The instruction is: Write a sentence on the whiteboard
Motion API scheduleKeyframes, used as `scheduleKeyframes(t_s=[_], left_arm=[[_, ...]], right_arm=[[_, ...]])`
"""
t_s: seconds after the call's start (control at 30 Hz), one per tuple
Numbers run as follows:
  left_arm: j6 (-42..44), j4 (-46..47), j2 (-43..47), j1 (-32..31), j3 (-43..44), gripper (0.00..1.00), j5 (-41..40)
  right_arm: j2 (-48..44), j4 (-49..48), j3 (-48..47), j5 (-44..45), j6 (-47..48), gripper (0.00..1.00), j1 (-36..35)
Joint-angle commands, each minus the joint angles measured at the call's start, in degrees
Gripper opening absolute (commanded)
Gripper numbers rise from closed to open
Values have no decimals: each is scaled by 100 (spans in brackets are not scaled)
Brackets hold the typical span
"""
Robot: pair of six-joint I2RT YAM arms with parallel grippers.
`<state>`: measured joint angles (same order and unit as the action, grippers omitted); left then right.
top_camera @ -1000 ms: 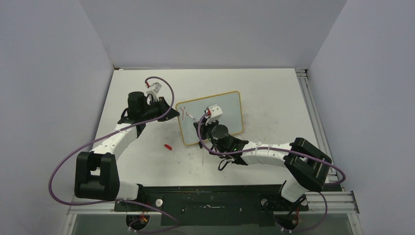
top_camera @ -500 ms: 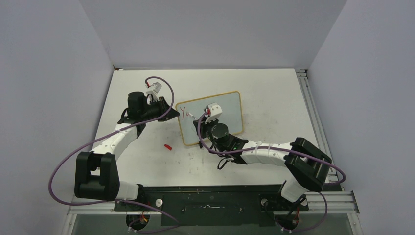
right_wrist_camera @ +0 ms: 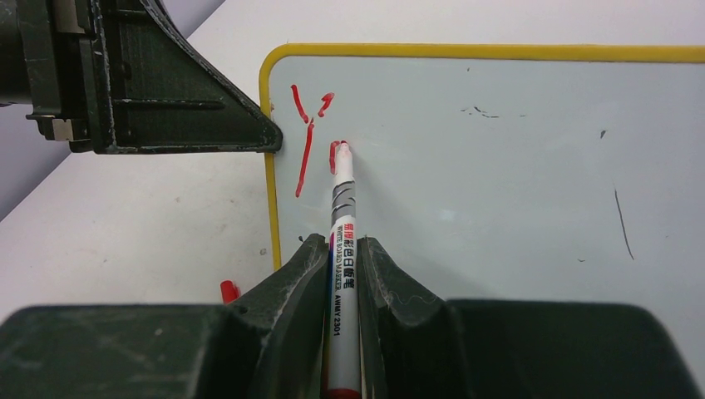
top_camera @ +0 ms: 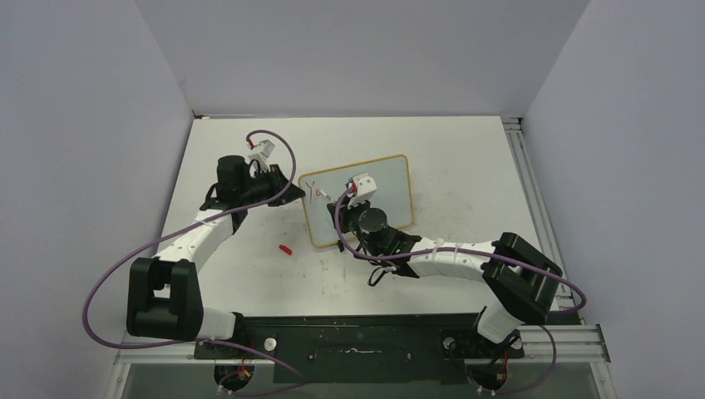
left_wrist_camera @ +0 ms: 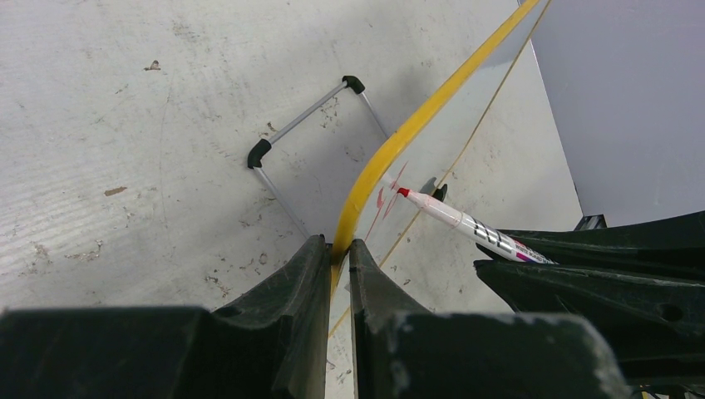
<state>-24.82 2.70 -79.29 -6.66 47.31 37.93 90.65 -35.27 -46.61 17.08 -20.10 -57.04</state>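
Note:
The whiteboard [top_camera: 391, 189], yellow-framed, stands tilted at mid table. My left gripper [top_camera: 287, 184] is shut on its left frame edge [left_wrist_camera: 399, 137]; the jaws [left_wrist_camera: 337, 245] pinch the yellow rim. My right gripper [top_camera: 341, 205] is shut on a white marker [right_wrist_camera: 342, 216], the barrel running between the fingers [right_wrist_camera: 341, 245]. The marker's red tip touches the board [right_wrist_camera: 499, 166] near its upper left corner. Of the sentence [right_wrist_camera: 303, 141], only a red "Y" and a short stroke at the tip show. The same red marks [left_wrist_camera: 382, 195] and the marker [left_wrist_camera: 465, 224] appear in the left wrist view.
A red marker cap [top_camera: 285, 248] lies on the white table left of the board's lower corner, also visible as the cap [right_wrist_camera: 229, 291]. The board's wire stand with black feet [left_wrist_camera: 259, 154] rests behind it. Faint grey scuffs [right_wrist_camera: 619, 220] mark the board's right part.
The right gripper has shifted the marker slightly on the board, and a small red stroke has appeared beside the "Y". The left arm has held still.

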Motion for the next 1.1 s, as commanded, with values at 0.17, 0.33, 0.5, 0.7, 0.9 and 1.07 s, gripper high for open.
scheduleKeyframes(t_s=[0.17,0.33,0.5,0.7,0.9,1.07], left_arm=[[3,153,205,33,189,0,89],[4,157,216,42,182,0,75],[3,156,211,45,181,0,75],[3,158,203,51,191,0,86],[3,161,198,50,190,0,83],[3,155,201,50,188,0,87]], right_arm=[[-473,-185,-12,-6,72,5,0],[-450,-127,6,111,25,5,45],[-326,-142,-5,121,-20,5,89],[-169,-143,-73,66,-51,5,136],[-53,-150,-127,-9,-56,5,149],[-16,-105,-93,34,-81,5,152]])
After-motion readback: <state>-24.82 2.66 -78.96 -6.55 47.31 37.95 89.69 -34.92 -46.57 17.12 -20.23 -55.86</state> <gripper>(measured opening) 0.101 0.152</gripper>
